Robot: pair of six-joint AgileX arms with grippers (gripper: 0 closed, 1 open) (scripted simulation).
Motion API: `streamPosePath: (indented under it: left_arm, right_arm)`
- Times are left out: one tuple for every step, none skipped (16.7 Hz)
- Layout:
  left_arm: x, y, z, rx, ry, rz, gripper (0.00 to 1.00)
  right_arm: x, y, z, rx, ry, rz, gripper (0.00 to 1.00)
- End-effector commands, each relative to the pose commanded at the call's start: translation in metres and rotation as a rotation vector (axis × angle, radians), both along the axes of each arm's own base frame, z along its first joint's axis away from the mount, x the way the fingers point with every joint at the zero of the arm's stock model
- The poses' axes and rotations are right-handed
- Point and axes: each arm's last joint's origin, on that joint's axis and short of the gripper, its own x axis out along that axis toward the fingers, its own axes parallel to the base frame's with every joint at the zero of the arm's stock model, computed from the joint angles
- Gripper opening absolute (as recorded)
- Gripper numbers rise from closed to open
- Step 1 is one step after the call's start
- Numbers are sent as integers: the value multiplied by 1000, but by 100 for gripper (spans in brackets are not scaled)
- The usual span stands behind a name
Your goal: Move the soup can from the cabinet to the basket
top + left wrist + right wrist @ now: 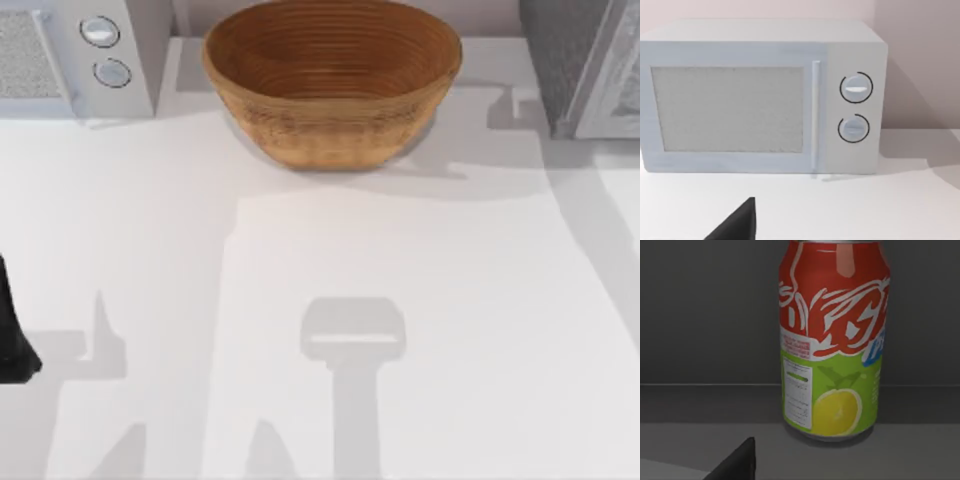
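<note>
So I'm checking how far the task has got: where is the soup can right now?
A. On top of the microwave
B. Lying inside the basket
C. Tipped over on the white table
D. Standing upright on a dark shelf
D: the right wrist view shows the soup can upright on a dark grey shelf, and in the top view the basket holds nothing.

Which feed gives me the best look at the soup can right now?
Right wrist view: the soup can stands upright, close, on a dark shelf, its label plain. The top view has the basket; the left wrist view faces the microwave.
</note>
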Motion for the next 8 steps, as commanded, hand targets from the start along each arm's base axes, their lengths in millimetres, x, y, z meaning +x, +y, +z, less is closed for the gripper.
streamPosePath:
  left_arm:
    - [0,0,0,0,0,0,100]
    - [0,0,0,0,0,0,100]
    - [0,0,0,0,0,0,100]
    - [0,0,0,0,0,0,100]
    - [0,0,0,0,0,0,100]
    - [0,0,0,0,0,0,100]
    - [0,0,0,0,0,0,100]
    - [0,0,0,0,0,0,100]
  right_arm:
    - [6,1,1,-1,-2,-1,100]
    - [15,3,2,-1,-4,-1,100]
    - [25,4,2,-2,-4,-2,100]
    - [36,6,1,-2,-4,-3,100]
    - [47,8,0,-2,-3,-3,100]
    - [58,10,-1,-2,-2,-3,100]
    - [67,12,-3,-2,-2,-3,100]
    - [74,13,-4,-2,-2,-3,100]
